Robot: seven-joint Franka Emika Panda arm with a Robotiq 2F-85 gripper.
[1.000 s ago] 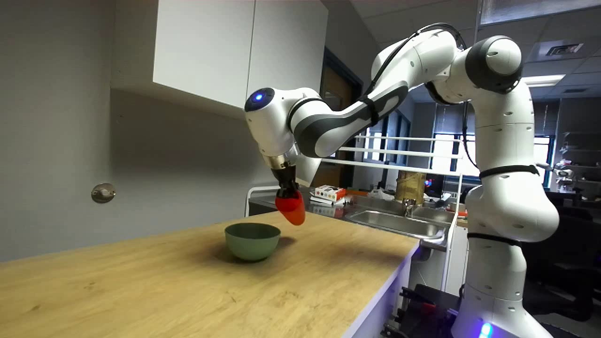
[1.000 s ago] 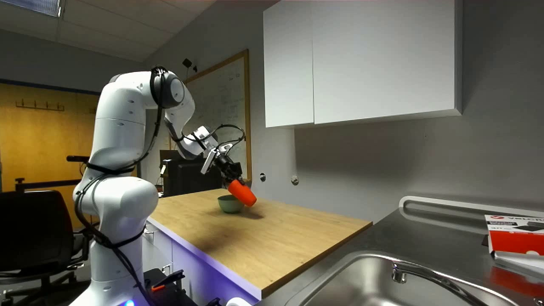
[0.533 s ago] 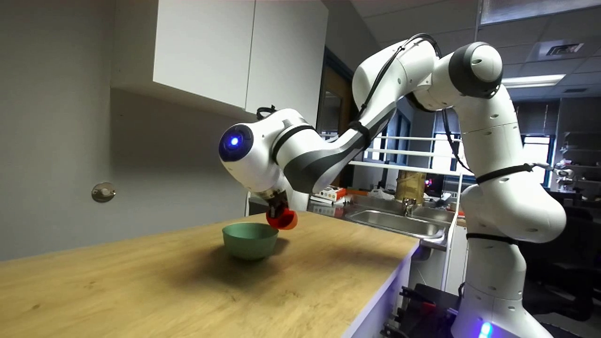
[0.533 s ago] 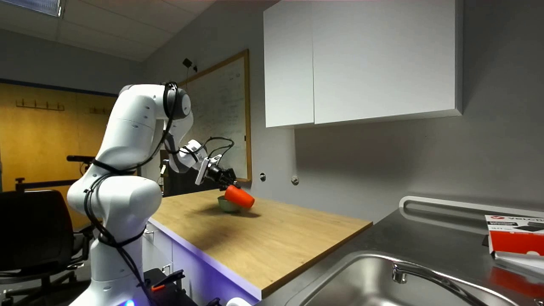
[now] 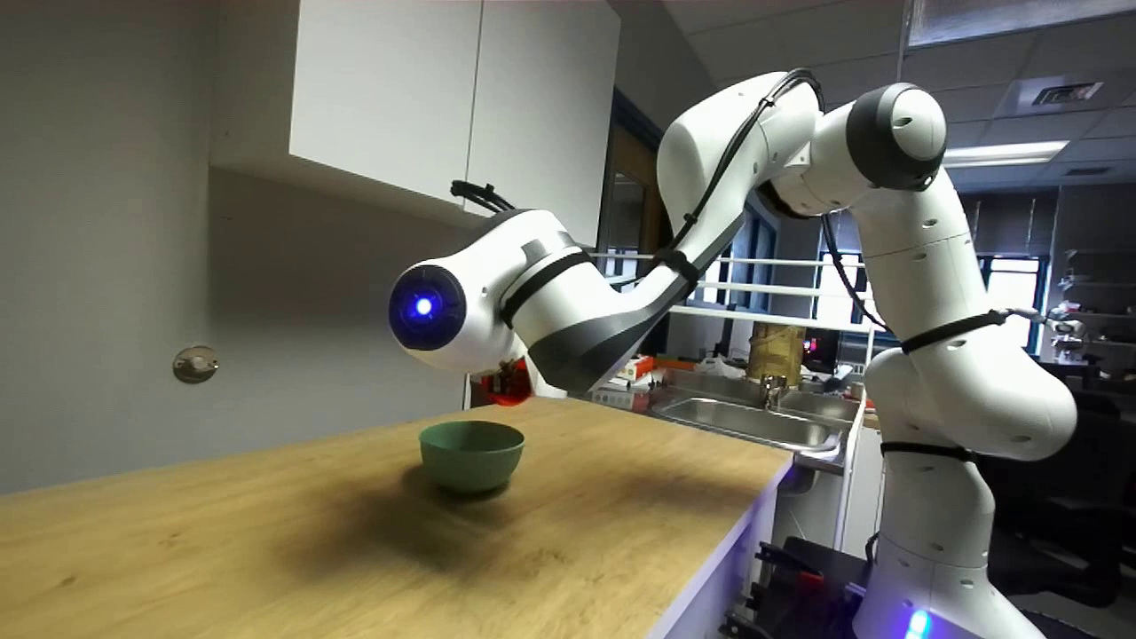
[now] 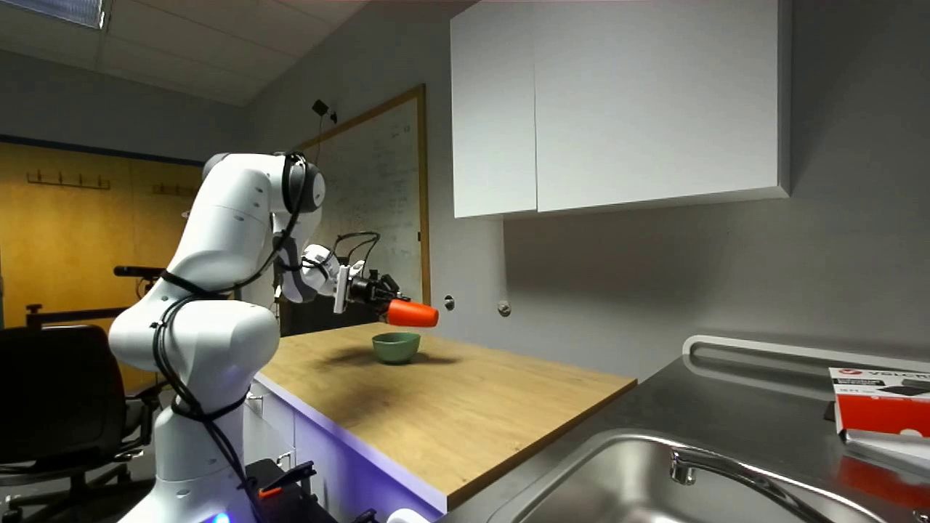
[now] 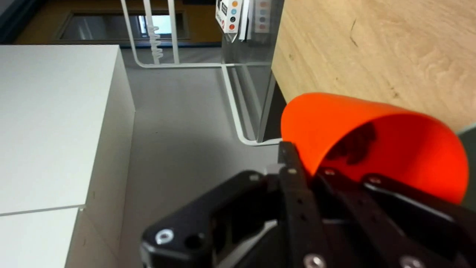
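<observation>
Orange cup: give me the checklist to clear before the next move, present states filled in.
1. Fingers gripping the orange cup by its rim: ok.
2. Cup apart from the green bowl: ok, gap visible in both exterior views.
3. Cup upright: not ok, tipped nearly onto its side.
4. Bowl upright on the wooden counter: ok.
5. Cup empty: cannot tell, a dark patch shows inside.
6. Cup's mouth squarely over bowl: not ok, it faces sideways.

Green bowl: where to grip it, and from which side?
Likely the rim of the green bowl, from above, one finger inside, one out: it stands upright, mouth up, walls narrowing downward. The gripper pinches the orange cup by its wall, so would need freeing first.
</observation>
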